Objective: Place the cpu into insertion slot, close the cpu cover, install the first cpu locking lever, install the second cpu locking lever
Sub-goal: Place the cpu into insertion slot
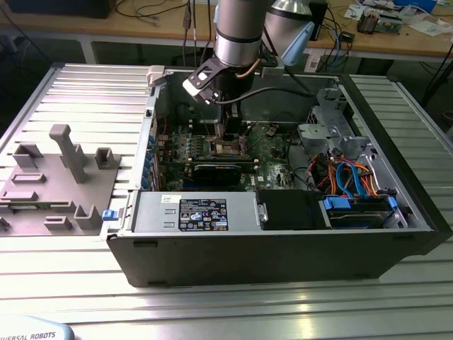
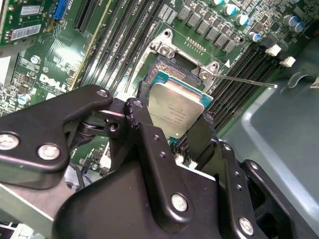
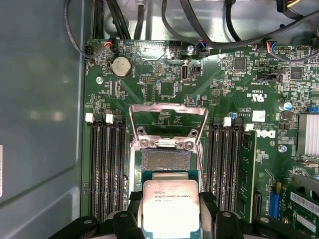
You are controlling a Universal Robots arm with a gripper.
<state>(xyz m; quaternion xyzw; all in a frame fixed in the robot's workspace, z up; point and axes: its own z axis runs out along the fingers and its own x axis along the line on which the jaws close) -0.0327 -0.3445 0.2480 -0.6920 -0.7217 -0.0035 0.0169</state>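
Observation:
My gripper [image 1: 230, 136] reaches down inside the open computer case, over the green motherboard [image 3: 164, 79]. It is shut on the cpu [image 3: 171, 206], a silvery square chip on a teal base, with a black finger [image 3: 130, 205] against each of two opposite edges. In the second wrist view the cpu [image 2: 175, 108] hangs tilted, partly over the insertion slot [image 2: 172, 67]. The insertion slot [image 3: 165, 159] shows its dark frame and tan contacts uncovered. The cpu cover [image 3: 168, 107] stands raised behind the slot on its hinge. A thin locking lever [image 2: 246, 81] sticks out free beside the socket.
Black memory slots [image 3: 105, 169] flank the socket on both sides. In the exterior view a long black card [image 1: 219, 172], the power supply [image 1: 195, 212], a drive cage [image 1: 329, 127] and coloured cables [image 1: 347, 177] crowd the case. A grey fixture tray [image 1: 53, 184] lies at that view's left.

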